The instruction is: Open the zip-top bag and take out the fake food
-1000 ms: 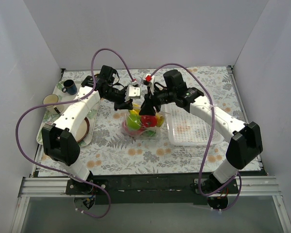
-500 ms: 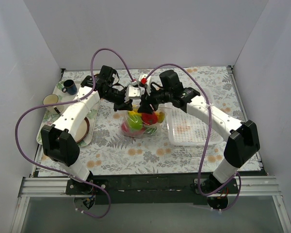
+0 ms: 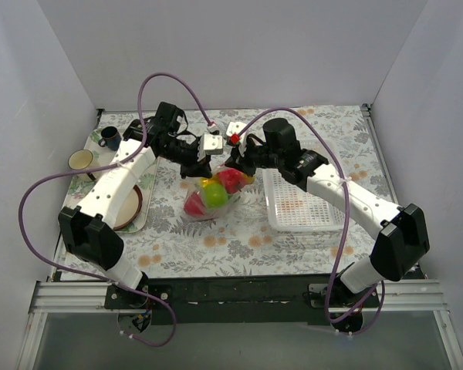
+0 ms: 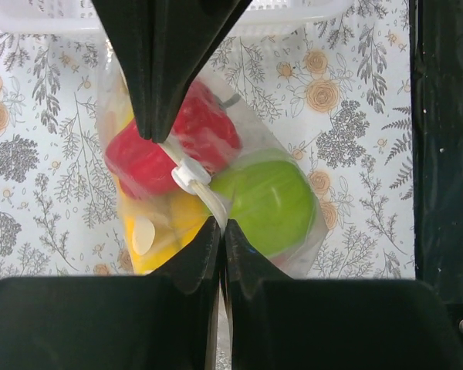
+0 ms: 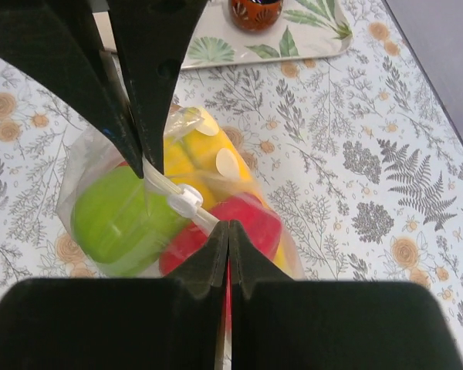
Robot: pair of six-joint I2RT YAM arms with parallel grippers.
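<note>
While both arms meet over the middle of the floral-patterned counter [image 3: 247, 239], the left hand [image 4: 220, 225] is pinched shut on the white zip strip [image 4: 208, 202] of the clear, crinkly plastic zip-top bag [image 3: 208, 199]. The right hand [image 5: 228, 225] is closed on that same strip from the opposite end. Seen from above, the strip's long axis runs roughly from 9 to 3 o'clock between the two hands. A small white slider [image 4: 190, 176] sits on it about midway, touched by neither hand and about equally near to both.

Below the strip hangs the pouch, toward 6 o'clock, with the glossy green apple [image 4: 266, 202], red pepper [image 4: 208, 127] and yellow banana [image 5: 197, 158] packed inside. I cannot tell whether its bottom rests on the counter. At 3 o'clock, just beside the bag, lies a white perforated plastic basket [image 3: 305, 202].

To my eye the bag is not yet open. The next move turns on the slider travelling along that strip while one hand anchors it.
</note>
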